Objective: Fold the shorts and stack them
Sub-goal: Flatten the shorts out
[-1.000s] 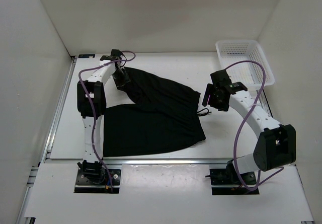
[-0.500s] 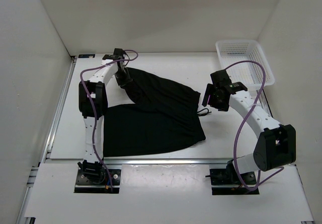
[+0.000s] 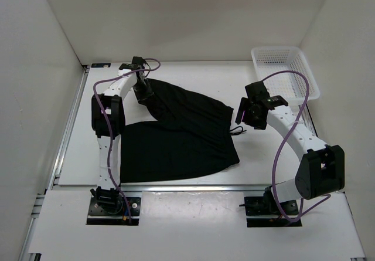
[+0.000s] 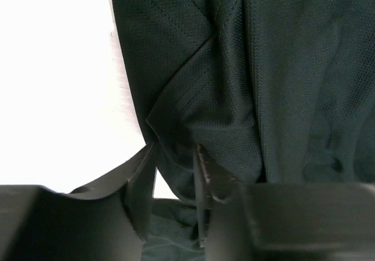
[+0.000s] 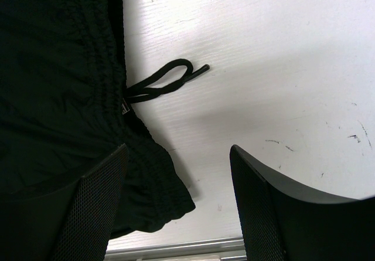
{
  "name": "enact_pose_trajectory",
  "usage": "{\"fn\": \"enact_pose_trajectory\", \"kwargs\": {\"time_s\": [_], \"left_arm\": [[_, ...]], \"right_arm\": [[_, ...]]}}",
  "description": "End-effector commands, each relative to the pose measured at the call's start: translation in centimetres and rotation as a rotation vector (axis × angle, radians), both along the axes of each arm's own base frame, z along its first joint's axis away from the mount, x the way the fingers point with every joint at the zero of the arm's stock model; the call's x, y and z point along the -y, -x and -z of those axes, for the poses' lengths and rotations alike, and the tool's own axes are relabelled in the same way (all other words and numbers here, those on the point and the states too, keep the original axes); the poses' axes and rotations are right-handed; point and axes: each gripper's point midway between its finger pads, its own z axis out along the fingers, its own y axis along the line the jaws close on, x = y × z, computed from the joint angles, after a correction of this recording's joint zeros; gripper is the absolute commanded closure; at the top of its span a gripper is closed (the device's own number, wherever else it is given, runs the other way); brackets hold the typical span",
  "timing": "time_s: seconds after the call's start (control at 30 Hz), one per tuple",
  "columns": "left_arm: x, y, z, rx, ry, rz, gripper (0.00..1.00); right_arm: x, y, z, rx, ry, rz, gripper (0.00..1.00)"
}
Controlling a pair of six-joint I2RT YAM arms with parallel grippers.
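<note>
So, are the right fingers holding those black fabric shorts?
No, the right fingers stand wide apart above the black fabric shorts, gripping nothing.

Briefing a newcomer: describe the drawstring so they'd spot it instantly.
On the white table lies a pair of plain black fabric shorts. From their right-hand waist edge a thin black cord loop pokes onto white tabletop; the arms' cables are purple.

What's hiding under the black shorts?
Only the white table shows around the shorts, and their string pokes out at one side. Whatever lies beneath the cloth is covered, so I cannot tell.
</note>
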Motion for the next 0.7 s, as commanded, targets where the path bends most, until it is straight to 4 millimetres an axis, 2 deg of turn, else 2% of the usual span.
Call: {"fn": "enact_pose_trajectory", "kwargs": {"time_s": [0.0,0.07,0.1,0.17,0.2,0.27,0.3,0.4,0.43,0.47,0.53,0.67], "left_arm": [[-0.2,-0.6,0.2,0.015,-0.016,0.0,0.59],[-0.2,-0.9,-0.1,0.026,-0.014,0.0,0.65],[-0.2,-0.8,0.4,0.015,-0.016,0.0,0.65],[-0.2,-1.0,0.1,0.024,-0.014,0.0,0.65],[-0.2,-1.0,0.6,0.014,-0.016,0.0,0.61],[-0.2,-0.9,0.6,0.014,-0.016,0.0,0.57],[-0.2,-0.6,1.3,-0.004,-0.019,0.0,0.57],[-0.4,-0.7,1.3,-0.003,-0.027,-0.003,0.66],[-0.4,-0.4,1.6,-0.012,-0.029,-0.003,0.71],[-0.4,-0.5,1.0,0.001,-0.027,-0.003,0.81],[-0.6,-0.7,0.4,0.015,-0.033,-0.005,0.89],[-0.7,-1.0,-2.1,0.069,-0.034,-0.009,0.89]], "right_arm": [[-0.1,0.0,-0.8,0.026,-0.009,0.0,0.25],[-0.1,0.0,-0.8,0.026,-0.009,0.0,0.25],[-0.1,0.0,-0.8,0.026,-0.009,0.0,0.25],[-0.1,0.0,-0.8,0.026,-0.009,0.0,0.25],[-0.1,0.0,-0.8,0.026,-0.009,0.0,0.25],[-0.1,0.0,-0.8,0.026,-0.009,0.0,0.25],[-0.1,0.0,-0.8,0.026,-0.009,0.0,0.25],[-0.1,0.0,-0.8,0.026,-0.009,0.0,0.25],[-0.1,0.0,-0.8,0.026,-0.009,0.0,0.25],[-0.1,0.0,-0.8,0.026,-0.009,0.0,0.25],[-0.2,-0.1,-0.8,0.026,-0.013,0.008,0.25],[-0.1,0.2,-0.7,0.017,-0.01,0.008,0.25]]}}
